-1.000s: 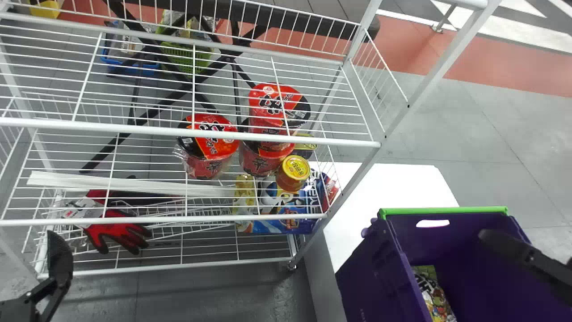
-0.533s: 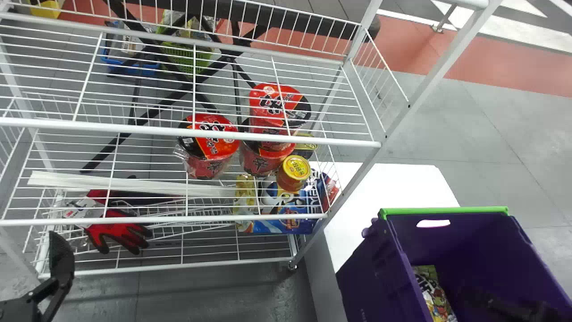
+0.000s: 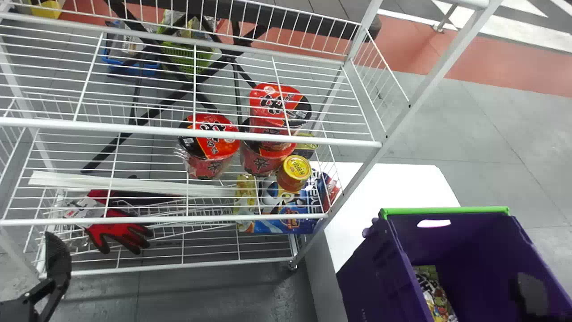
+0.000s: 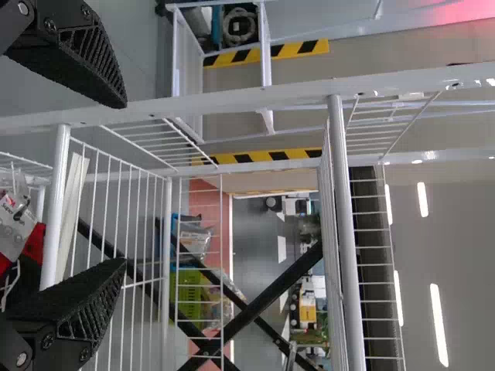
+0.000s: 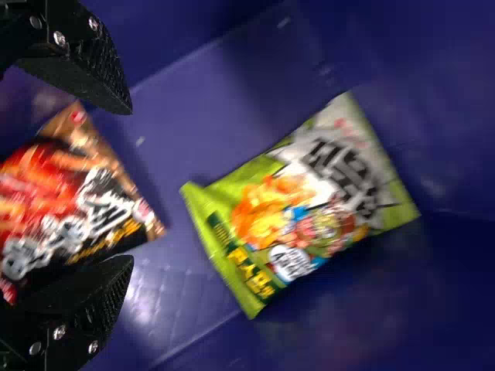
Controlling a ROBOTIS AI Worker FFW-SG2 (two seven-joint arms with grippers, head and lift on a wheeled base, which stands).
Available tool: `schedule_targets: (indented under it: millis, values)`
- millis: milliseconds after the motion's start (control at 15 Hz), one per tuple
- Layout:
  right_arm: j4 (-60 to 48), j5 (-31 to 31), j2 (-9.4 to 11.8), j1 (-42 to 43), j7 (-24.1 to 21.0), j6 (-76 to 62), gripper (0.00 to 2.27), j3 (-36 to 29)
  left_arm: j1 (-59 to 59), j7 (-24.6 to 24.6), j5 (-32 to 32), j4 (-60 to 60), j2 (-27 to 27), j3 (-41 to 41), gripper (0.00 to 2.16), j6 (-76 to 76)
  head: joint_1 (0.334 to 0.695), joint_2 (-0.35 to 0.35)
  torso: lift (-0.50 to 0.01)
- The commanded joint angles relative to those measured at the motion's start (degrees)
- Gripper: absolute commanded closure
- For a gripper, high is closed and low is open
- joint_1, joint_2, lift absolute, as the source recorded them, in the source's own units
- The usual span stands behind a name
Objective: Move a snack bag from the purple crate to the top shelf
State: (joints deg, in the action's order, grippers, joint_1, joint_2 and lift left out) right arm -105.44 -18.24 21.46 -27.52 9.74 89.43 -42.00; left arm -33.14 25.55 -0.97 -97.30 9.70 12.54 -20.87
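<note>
While both end effectors stand wide, two snack bags lie in the purple crate [image 3: 375,286]. Right end effector [image 3: 532,295] is down inside the crate, fingers spread. Red-and-black snack bag [image 5: 77,193] lies partly between those fingers as seen from the wrist; can't tell contact. Green-and-white snack bag [image 5: 309,209] lies flat beyond the fingertips, apart from them: crinkled glossy film, flat end seals, bold dark lettering, cartoon art. Left end effector [image 3: 58,257] is at the rack's front left, fingers wide apart, nothing between them.

Crate: smooth plastic, one oval handle slot, green strip on far rim. White tabletop [image 3: 353,192] alongside.

Rack is white wire. Below the top shelf [image 3: 156,130]: 3 red printed cups [image 3: 212,167], two of them stacked; 1 tub with a round yellow lid [image 3: 293,173]. Lower, under those: blue printed box [image 3: 290,226], red-black knit glove [image 3: 118,232].
</note>
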Motion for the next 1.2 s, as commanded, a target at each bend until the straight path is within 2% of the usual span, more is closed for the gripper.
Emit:
schedule_targets:
  millis: [0, 200, 467, 600, 933, 1133]
  values:
    - [4.45, 4.0, 1.31, 0.01, 0.02, 0.65, 0.15, 3.33, 0.09, 0.02, 0.09, 0.36, -0.03, -0.06, 0.1, -0.44, 0.695, -0.35, -0.452]
    - [12.36, 7.43, 3.06, 1.59, 1.07, 0.65, 0.15, 5.61, 0.18, 0.02, 0.18, 0.53, -0.03, -0.15, 0.1, -0.62, 0.695, -0.35, -0.452]
    - [19.31, 10.94, 3.59, 3.35, 4.68, 0.65, 0.16, 8.43, 0.79, -0.15, 0.53, 1.5, -0.03, -0.15, 0.1, -1.67, 0.695, -0.35, -0.452]
    - [21.06, 13.84, 3.68, 3.44, 7.75, -0.88, 0.16, 9.66, 0.88, -0.15, 0.8, 1.94, 0.06, -0.32, 0.1, -2.02, 0.695, -0.35, -0.452]
    - [23.26, 19.91, 3.33, 3.53, 18.83, -5.1, 0.15, 11.33, 1.14, -0.24, 0.97, 2.03, 0.06, -0.41, 0.1, -2.2, 0.695, -0.35, -0.452]
    - [24.31, 24.74, 2.54, 3.7, 21.55, -5.1, 0.15, 15.11, 1.41, -0.33, 1.24, 2.2, 0.14, -0.5, 0.1, -2.2, 0.695, -0.35, -0.452]
